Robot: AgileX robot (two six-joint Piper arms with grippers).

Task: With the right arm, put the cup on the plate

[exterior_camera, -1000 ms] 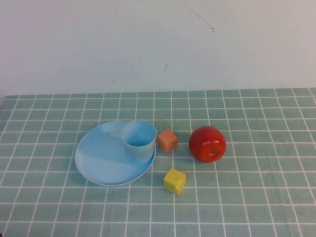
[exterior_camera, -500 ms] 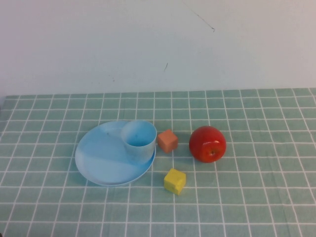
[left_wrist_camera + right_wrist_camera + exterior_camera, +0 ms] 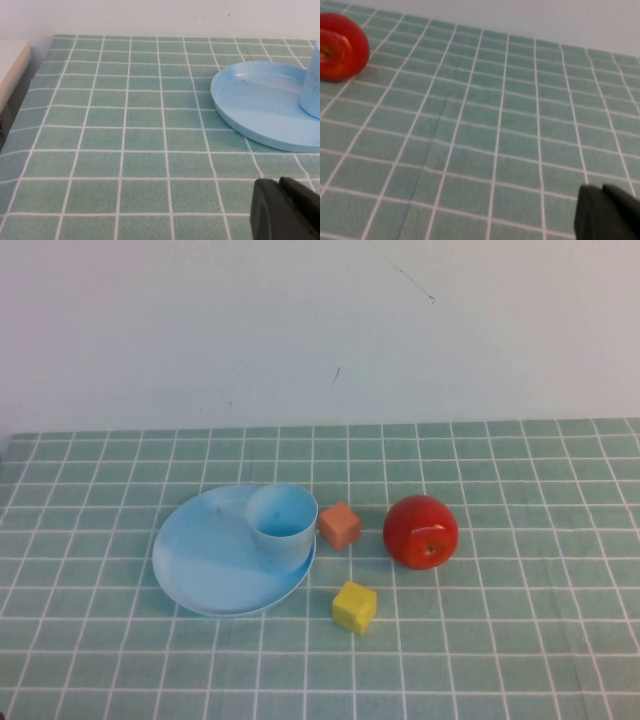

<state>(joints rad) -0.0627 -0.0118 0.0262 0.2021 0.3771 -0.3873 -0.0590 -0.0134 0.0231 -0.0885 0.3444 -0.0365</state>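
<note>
1. Two light blue items I see together: the cup (image 3: 282, 524) stands upright on the plate (image 3: 205, 570), at its right rim.
2. An orange cube (image 3: 340, 525), a yellow cube (image 3: 354, 607) and a red apple (image 3: 421, 531) lie beside them.
3. The left gripper (image 3: 287, 210) hovers near the plate; jaws pressed together.
4. The right gripper (image 3: 610, 215) hangs well apart from the apple, also closed.

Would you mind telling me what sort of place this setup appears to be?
Probably a lab test bench: a green checked tablecloth against a bare white wall, with toy-like props, a red apple and a yellow cube.
</note>
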